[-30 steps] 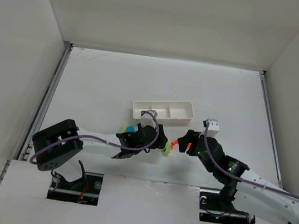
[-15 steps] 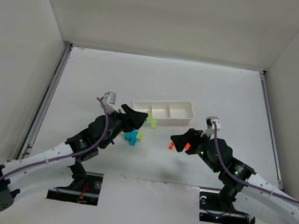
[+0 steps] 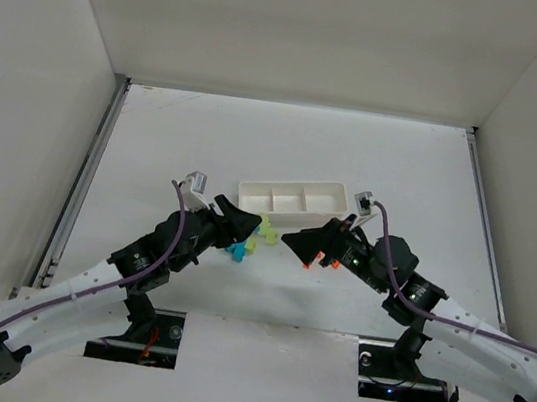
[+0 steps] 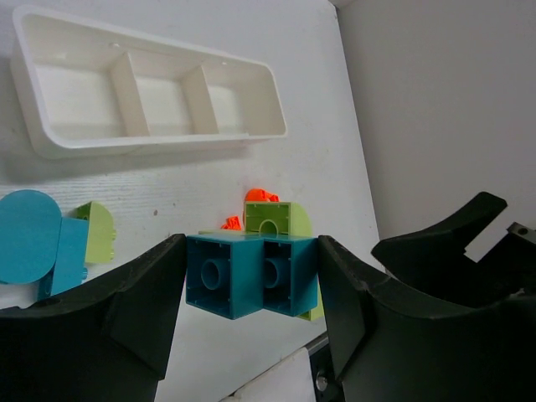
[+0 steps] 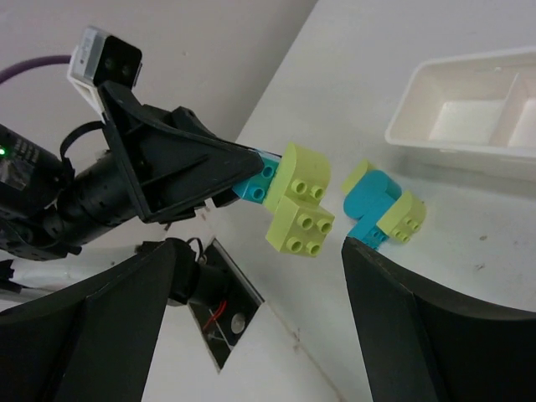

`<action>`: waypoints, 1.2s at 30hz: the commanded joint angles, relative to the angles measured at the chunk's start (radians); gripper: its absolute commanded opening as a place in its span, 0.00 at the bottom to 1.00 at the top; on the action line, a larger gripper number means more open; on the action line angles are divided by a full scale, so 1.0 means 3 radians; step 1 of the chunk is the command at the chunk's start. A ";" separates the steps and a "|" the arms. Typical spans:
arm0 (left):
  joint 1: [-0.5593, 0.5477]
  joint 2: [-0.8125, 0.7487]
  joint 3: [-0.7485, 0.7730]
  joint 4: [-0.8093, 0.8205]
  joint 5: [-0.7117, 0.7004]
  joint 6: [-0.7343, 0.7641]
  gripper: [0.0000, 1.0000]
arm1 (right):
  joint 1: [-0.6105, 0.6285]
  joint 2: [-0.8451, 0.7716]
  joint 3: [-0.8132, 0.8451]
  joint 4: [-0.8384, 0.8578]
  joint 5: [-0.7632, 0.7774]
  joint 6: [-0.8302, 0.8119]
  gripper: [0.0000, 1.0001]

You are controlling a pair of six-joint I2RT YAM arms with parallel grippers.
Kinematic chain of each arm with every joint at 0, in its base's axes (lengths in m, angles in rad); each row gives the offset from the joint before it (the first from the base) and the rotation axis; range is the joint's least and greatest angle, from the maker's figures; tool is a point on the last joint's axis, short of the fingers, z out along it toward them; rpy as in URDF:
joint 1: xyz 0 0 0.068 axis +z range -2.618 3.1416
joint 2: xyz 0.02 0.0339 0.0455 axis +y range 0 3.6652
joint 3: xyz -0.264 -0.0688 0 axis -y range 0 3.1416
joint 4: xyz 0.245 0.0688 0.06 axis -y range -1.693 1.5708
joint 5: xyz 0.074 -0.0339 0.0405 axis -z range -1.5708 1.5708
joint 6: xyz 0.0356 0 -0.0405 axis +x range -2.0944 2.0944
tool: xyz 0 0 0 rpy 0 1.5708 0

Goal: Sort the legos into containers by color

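1. Presumably to split joined colours, left fingers (image 4: 138, 314), partly closed, clamp the cyan brick (image 4: 251, 276) off the bench (image 3: 177, 137) near the tray (image 4: 151, 144).
2. Right fingers (image 5: 109, 314) gape wide, empty, facing its attached yellow-green bricks (image 5: 301, 209).

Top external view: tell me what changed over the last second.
The left arm unfolded and its left fingers moved left; they clamp the cyan brick, with yellow-green bricks stuck to it, above the table. The right fingers swung left toward that cluster and stand spread wide. The white tray stayed put.
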 commanded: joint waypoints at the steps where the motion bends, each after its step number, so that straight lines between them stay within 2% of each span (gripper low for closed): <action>1: -0.0030 -0.0085 0.0038 0.0104 0.0082 -0.0116 0.47 | -0.0011 0.0082 0.0064 0.0407 -0.0221 0.0052 0.87; 14: -0.0091 -0.0161 0.0018 0.0201 0.0174 -0.0203 0.47 | -0.0001 0.0543 -0.0069 0.0811 -0.0375 0.0226 0.77; 25: -0.0096 -0.0182 -0.0028 0.0207 0.0153 -0.0214 0.47 | 0.0009 0.0793 -0.0125 0.1031 -0.0421 0.0354 0.58; 30: -0.0066 -0.0223 -0.0038 0.0181 0.0143 -0.0193 0.45 | 0.0009 0.0768 -0.0166 0.1057 -0.0401 0.0375 0.42; 36: -0.0004 -0.0269 -0.0100 0.0166 0.0148 -0.0178 0.41 | -0.0088 0.0549 -0.0263 0.1011 -0.0365 0.0385 0.36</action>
